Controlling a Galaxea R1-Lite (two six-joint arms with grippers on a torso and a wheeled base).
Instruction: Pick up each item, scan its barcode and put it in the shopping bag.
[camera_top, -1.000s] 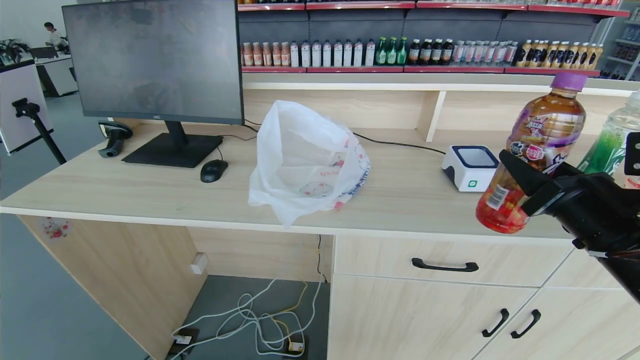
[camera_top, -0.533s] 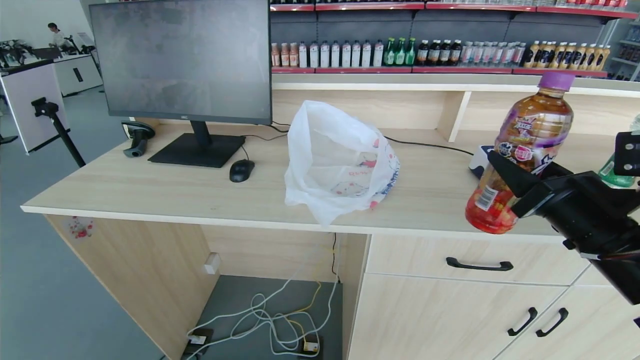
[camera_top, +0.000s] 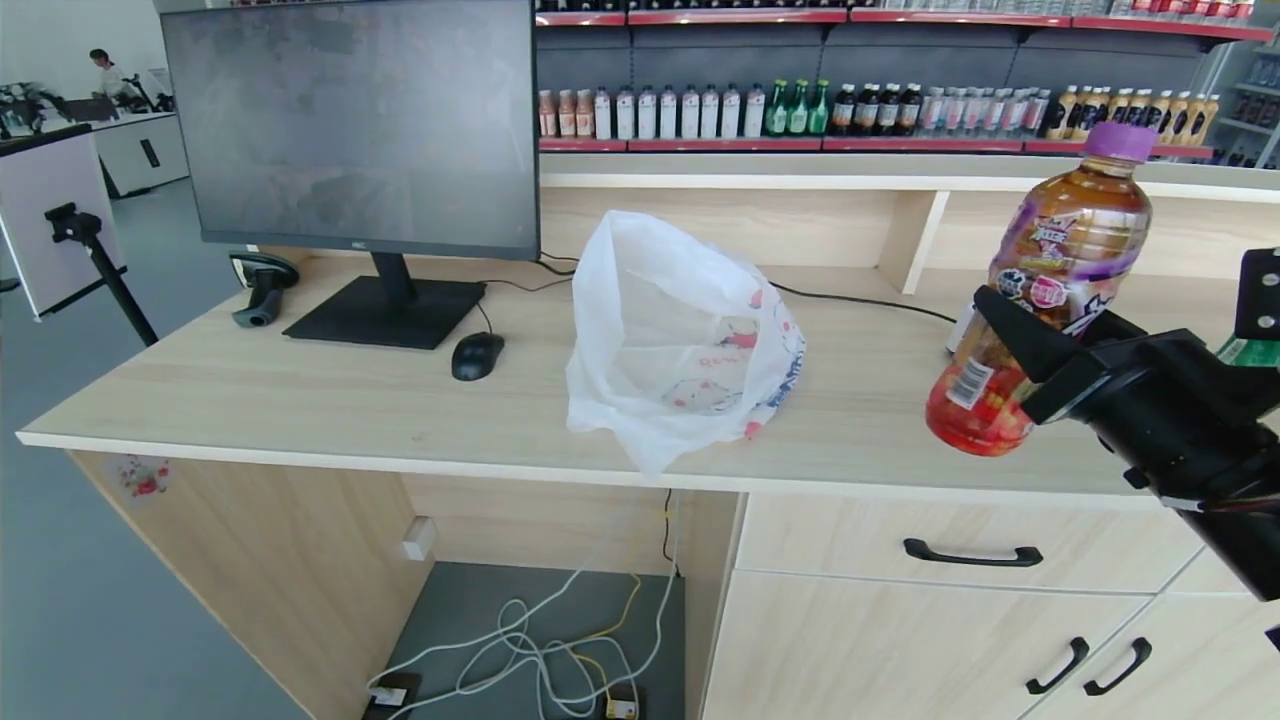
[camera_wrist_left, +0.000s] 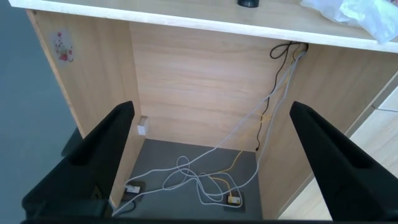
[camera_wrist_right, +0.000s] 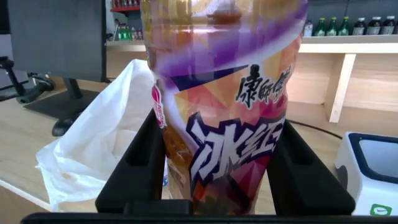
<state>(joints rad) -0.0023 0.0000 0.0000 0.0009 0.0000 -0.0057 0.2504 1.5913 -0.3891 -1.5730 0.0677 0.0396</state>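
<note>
Right wrist view: scanner (camera_wrist_right: 370, 180) beyond bottle (camera_wrist_right: 227, 106).

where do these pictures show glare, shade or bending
Head view: the counter edge and shelves bow slightly, as through a wide lens; the dark monitor carries faint reflections. Right wrist view: the bottle has bright highlights near its top. Left wrist view: the recess under the counter is evenly lit, no hard shadows.

Item: bottle (camera_top: 1075, 230) with purple cap, amber-red drink, purple label; tilted, clamped in right gripper (camera_wrist_right: 221, 155) above tabletop (camera_top: 300, 390) edge. At its 9 o'clock, shopping bag (camera_top: 680, 340), white, crumpled, mouth open.
</note>
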